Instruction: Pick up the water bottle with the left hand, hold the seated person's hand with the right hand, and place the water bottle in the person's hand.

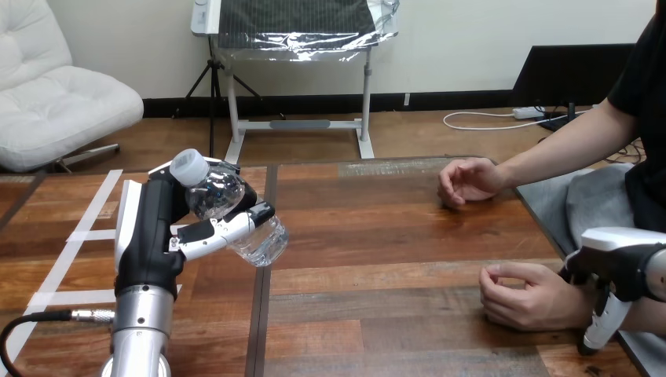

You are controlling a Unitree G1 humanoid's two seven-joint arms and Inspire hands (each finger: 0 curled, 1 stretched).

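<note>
Left hand (169, 236) has its fingers wrapped around the water bottle (220, 195), tilted above the table's (377, 236) left side, probably ready for handover. Right hand (620, 263) is beside the person's nearer hand (522, 297) at the right edge, can't tell if it's gripping.

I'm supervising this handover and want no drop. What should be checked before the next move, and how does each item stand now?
1. Clear plastic water bottle gripped by left hand: ok, fingers curled round it, raised above the brown wooden table.
2. White cap on bottle: ok.
3. Right hand holding the person's hand at lower right: cannot tell; it sits at the wrist.
4. That hand open to receive: not ok, fingers curled.
5. Table between bottle and that hand free of things: ok.
</note>
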